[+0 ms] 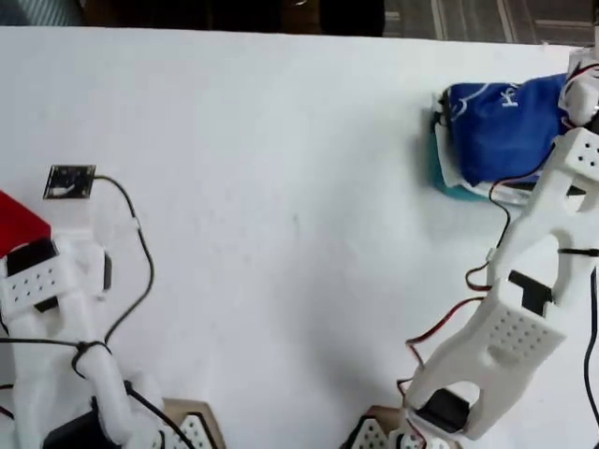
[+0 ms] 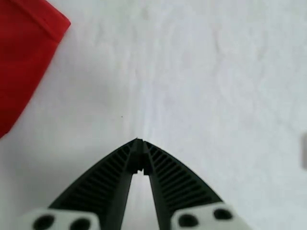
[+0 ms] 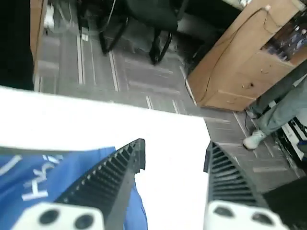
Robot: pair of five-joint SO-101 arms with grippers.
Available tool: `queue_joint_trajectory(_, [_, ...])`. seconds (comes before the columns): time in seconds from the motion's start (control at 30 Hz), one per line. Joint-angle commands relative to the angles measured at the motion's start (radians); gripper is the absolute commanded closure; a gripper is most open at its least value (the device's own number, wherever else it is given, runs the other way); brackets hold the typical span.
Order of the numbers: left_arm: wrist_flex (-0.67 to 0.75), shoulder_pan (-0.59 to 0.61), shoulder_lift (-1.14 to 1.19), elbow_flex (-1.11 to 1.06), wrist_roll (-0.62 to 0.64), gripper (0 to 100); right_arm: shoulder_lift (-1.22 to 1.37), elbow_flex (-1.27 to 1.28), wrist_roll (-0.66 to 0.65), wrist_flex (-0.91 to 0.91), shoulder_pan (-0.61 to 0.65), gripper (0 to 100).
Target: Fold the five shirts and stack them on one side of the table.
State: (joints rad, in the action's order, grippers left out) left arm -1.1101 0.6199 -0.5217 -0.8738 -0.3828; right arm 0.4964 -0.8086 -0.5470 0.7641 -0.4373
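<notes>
High view looks down on a white bench (image 1: 281,187). A folded blue shirt (image 1: 496,126) sits on top of a teal shirt (image 1: 442,178) near the far right side of the bench. A red shirt (image 1: 19,224) lies at the left edge, right by the left arm. Left wrist view has the left end effector (image 2: 138,144) over bare bench. Its two fingers are pressed together at the tips and hold nothing. The red shirt is near it but apart. The right end effector (image 3: 175,148) hangs over the blue shirt's edge with its fingers spread wide, holding nothing.
</notes>
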Motion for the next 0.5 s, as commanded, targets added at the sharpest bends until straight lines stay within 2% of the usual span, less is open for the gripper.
queue_joint_trajectory(0.0, [0.012,0.006,-0.031,0.004,-0.002,97,-0.070,0.000,0.023,-0.021,0.039,81.0])
queue_joint_trajectory(0.13, [0.012,0.006,-0.031,0.004,-0.002,97,-0.013,0.072,0.021,-0.007,0.082,93.7])
queue_joint_trajectory(0.2, [0.012,0.009,-0.031,0.004,-0.002,97,0.056,0.103,-0.011,-0.058,0.096,98.3])
queue_joint_trajectory(0.33, [0.005,0.014,-0.031,0.004,-0.003,97,0.220,0.095,-0.161,-0.163,0.070,96.8])
queue_joint_trajectory(0.47, [0.005,0.035,-0.031,0.007,-0.003,97,0.328,0.028,-0.187,-0.205,0.008,96.7])
